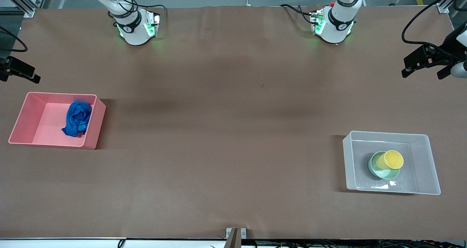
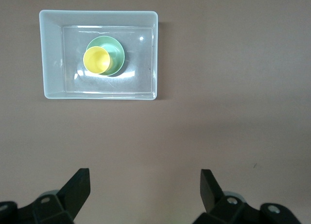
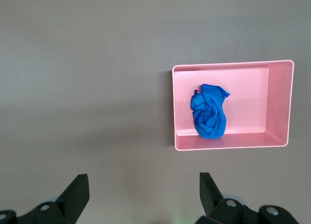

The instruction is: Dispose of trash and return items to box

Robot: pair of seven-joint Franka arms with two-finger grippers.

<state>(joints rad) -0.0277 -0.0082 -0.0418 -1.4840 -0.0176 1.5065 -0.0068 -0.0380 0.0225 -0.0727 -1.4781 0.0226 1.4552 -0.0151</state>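
The royal-blue rag (image 1: 77, 118) lies crumpled in the pink bin (image 1: 22, 122) at the right arm's end of the table; it also shows in the right wrist view (image 3: 209, 117). The yellow cup (image 1: 391, 159) rests tilted in the mint-green bowl (image 1: 379, 172), and both sit in the clear plastic box (image 1: 423, 164) at the left arm's end. The left wrist view shows the cup (image 2: 96, 60), the bowl (image 2: 115, 51) and the box (image 2: 51, 54). My left gripper (image 2: 145, 178) is open and empty, high over bare table. My right gripper (image 3: 144, 180) is open and empty, high over bare table.
Both arm bases (image 1: 136, 27) (image 1: 334, 23) stand at the table's edge farthest from the front camera. My black grippers hang over both ends of the table (image 1: 425, 60) (image 1: 20, 71). Brown tabletop (image 1: 226, 131) stretches between the two bins.
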